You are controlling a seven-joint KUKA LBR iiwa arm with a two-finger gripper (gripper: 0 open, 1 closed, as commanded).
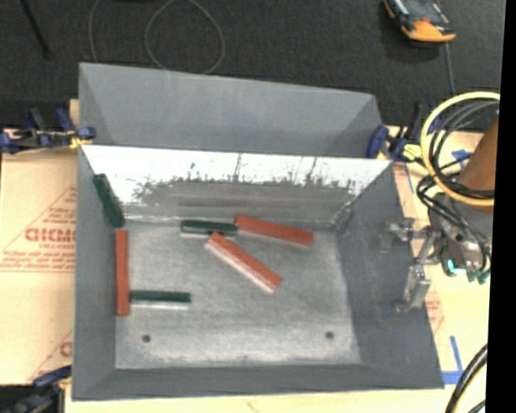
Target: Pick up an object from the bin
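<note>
Gripper is out on your right, hanging over the sloping right wall of the grey metal bin, up by that wall's outer rim. Open or closed? I can't tell from this angle, so no call on that. It stands apart from every piece in the bin. Above it, up the arm, you've got the yellow cable loop.

Now the pieces, six long rectangular bars; what they're made of I can't say. Second nearest to your gripper is the pale salmon rectangular bar, lying flat and diagonal in the middle of the floor, its lower end pointing toward the right wall. Just behind it, near the back wall, the orange-red rectangular bar, the nearest, lies almost level. The slim dark green bar runs off its left end, the two touching or nearly so, and the salmon bar's upper end comes up just beneath that spot.

Over on the left, well away from your gripper, the long orange-red bar runs along the foot of the left wall. The short dark green bar lies level beside its lower end, touching it or very close. Up in the back-left corner, the tilted dark green bar leans along the left wall.
</note>
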